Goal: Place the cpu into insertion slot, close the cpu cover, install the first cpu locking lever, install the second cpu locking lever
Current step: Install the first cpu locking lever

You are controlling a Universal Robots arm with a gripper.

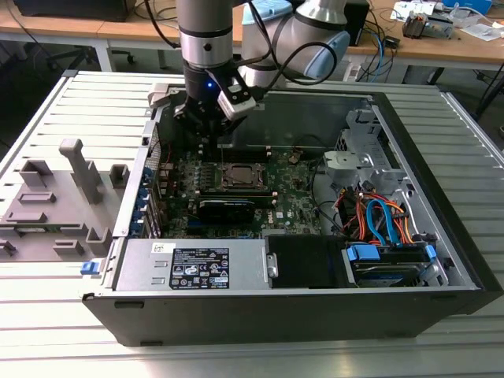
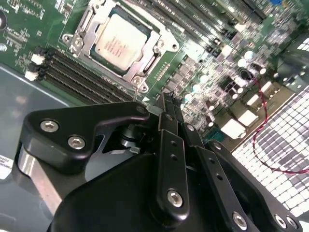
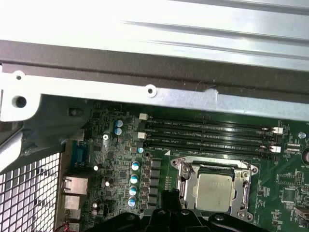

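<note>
The cpu [image 2: 118, 41] lies flat in the insertion slot [image 1: 240, 175], silvery top up, on the green board inside the open computer case. The cpu cover [image 2: 145, 64] lies down around it as a silver frame, and the chip shows through its window. In the first wrist view the cpu [image 3: 216, 188] and cover [image 3: 186, 175] sit just past the fingertips. My gripper [image 2: 165, 99] hangs above the board beside the socket, fingers shut with nothing between them. In the exterior view the gripper [image 1: 203, 134] is a little to the socket's left and farther back.
Long black memory slots [image 3: 207, 133] run beside the socket. A black graphics card [image 1: 227, 209] lies in front of it. The power supply [image 1: 193, 264], a drive bay with blue and orange cables [image 1: 378, 224] and the case walls [image 1: 315, 118] ring the board. A grey fixture [image 1: 55, 205] stands outside.
</note>
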